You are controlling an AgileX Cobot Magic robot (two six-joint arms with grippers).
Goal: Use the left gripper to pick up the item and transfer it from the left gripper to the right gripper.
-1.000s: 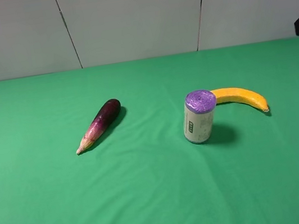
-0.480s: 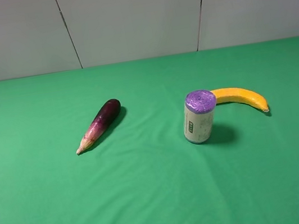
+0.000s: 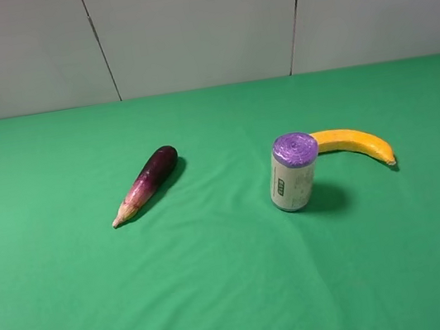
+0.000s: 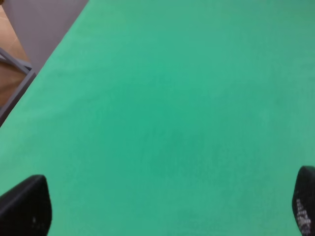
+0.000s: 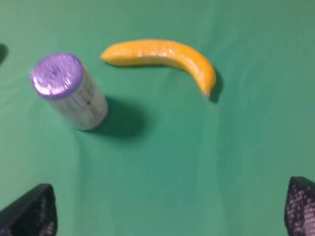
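The yellow banana [image 3: 355,145] lies on the green cloth at the right, just behind the purple-topped can. Neither gripper shows in the exterior high view. The left gripper [image 4: 165,211] is open, its two black fingertips [image 4: 24,206] wide apart over bare green cloth, with no task object in its view. The right gripper [image 5: 165,211] is open and empty, its fingertips [image 5: 301,204] wide apart, and hangs well short of the banana [image 5: 162,55], which lies flat and untouched.
An upright can [image 3: 295,171] with a purple top stands left of the banana and also shows in the right wrist view [image 5: 71,91]. A purple eggplant [image 3: 146,183] lies at centre-left. The cloth's edge [image 4: 29,73] shows in the left wrist view. A pale wall stands behind.
A black arm part at the right edge of the exterior high view a second ago has left the view. The banana, can and eggplant have not moved.
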